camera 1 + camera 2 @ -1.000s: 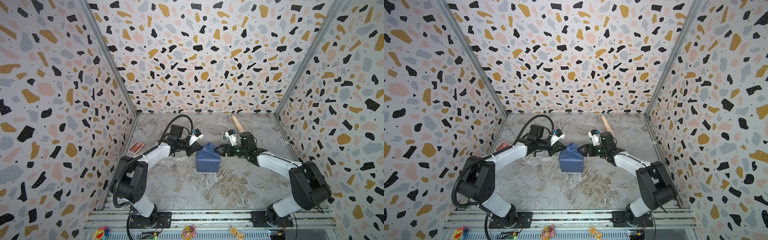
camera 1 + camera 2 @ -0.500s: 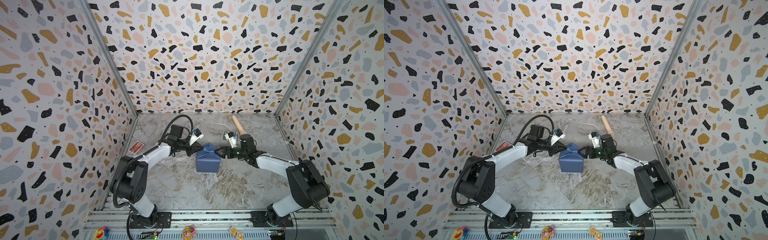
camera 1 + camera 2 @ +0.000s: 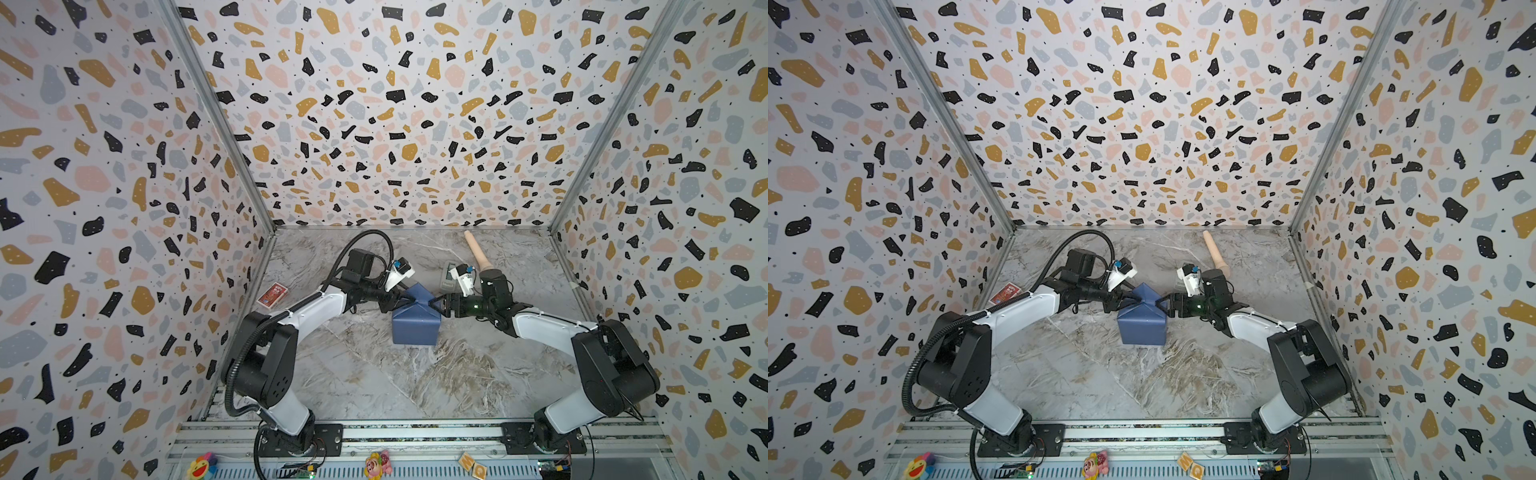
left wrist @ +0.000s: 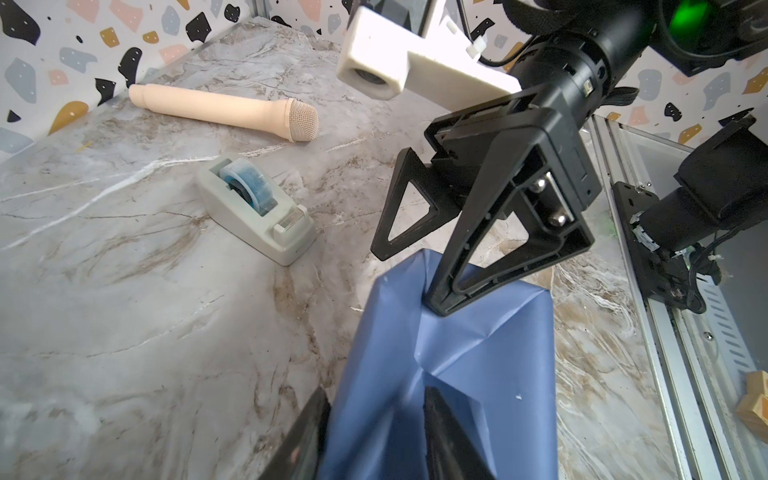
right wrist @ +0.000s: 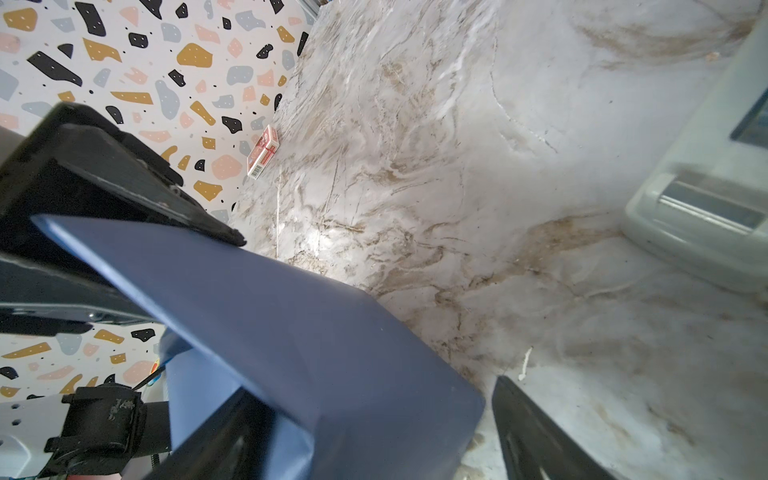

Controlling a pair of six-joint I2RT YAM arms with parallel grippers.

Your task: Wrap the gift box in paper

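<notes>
Terrazzo-print walls (image 3: pixel 395 124) on 3 sides, marble-look surface (image 3: pixel 374 382). Mid-surface sits the paper (image 3: pixel 415 328), dull blue face out, folded up into a squat parcel w/ a peak at the far top edge. The gift box itself isn't visible; judging by the blocky shape it's inside the wrap. The left pincer (image 3: pixel 397 300) meets the parcel's top from one side, the right pincer (image 3: pixel 435 304) from the opposite side, both right at the paper. In the left wrist view the left pincer's jaws stand parted w/ a creased fold of paper btwn them and no visible pinch. The right pincer is wide open, one fingertip (image 4: pixel 440 305) pressed onto the top, the other clear in the air. Handling, my read: the sheet is thin and light, takes a crease but prob springs back once let go, and tears if tugged at one corner. The parcel is light too, so a one-sided push will likely slide it on the smooth surface; it needs a counter-hold opposite. Best hold: the doubled flap edge or the peak, where layers stack. Press only where the box backs the paper. A grey tape dispenser (image 4: pixel 257 212) sits near, behind the parcel, w/ a beige mic (image 4: pixel 224 110) further back. A red card pack (image 3: pixel 272 295) lies by the left wall, well apart.
</notes>
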